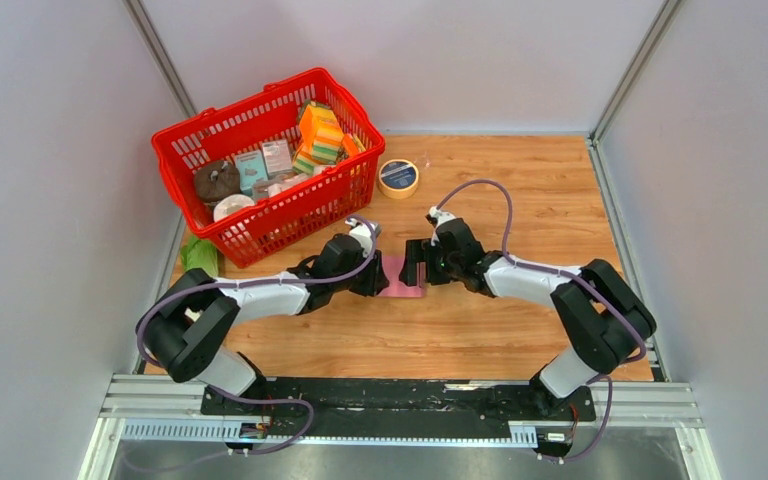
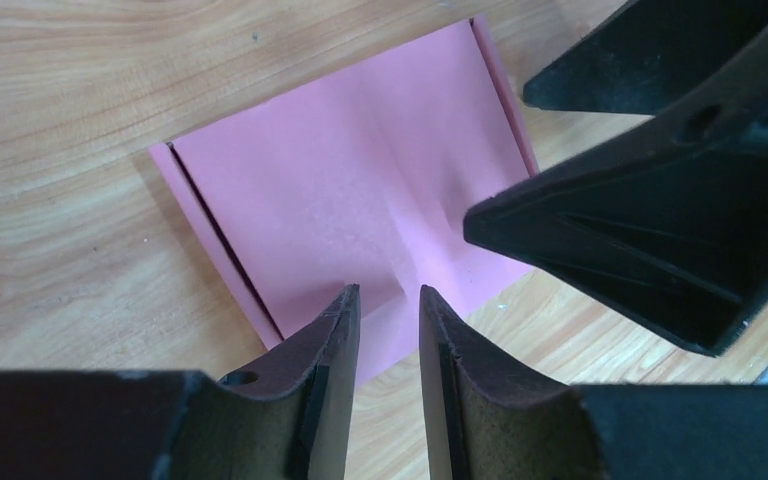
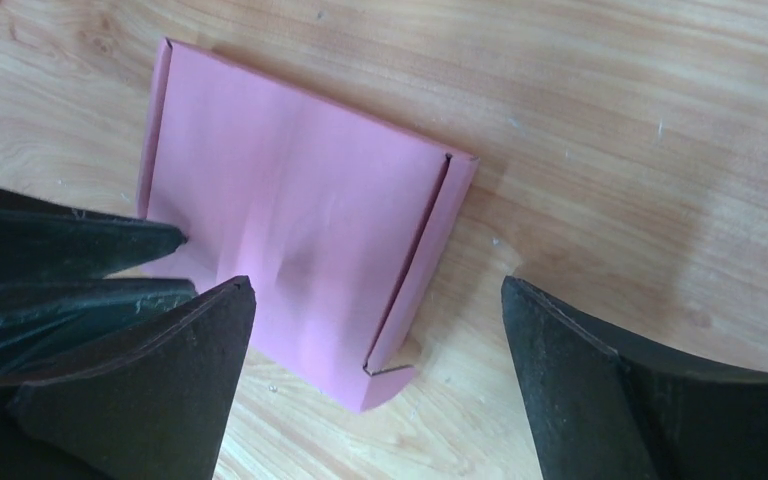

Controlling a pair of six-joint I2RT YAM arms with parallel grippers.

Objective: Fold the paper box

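Observation:
The pink paper box [image 1: 401, 277] lies flat on the wooden table between my two grippers. In the left wrist view the box [image 2: 360, 190] shows a folded flap along each short side and a crease in the middle. My left gripper [image 2: 390, 295] hovers over its near edge, jaws only narrowly parted with nothing between them. My right gripper [image 3: 379, 285] is wide open over the box [image 3: 300, 220], near the end with the tucked flap. In the top view the left gripper [image 1: 380, 275] and right gripper [image 1: 415, 265] face each other across the box.
A red basket [image 1: 300, 215] with striped packs and small cartons stands at the back left. A roll of tape [image 1: 398, 177] lies behind the grippers. A green object [image 1: 198, 255] lies beside the basket at the left edge.

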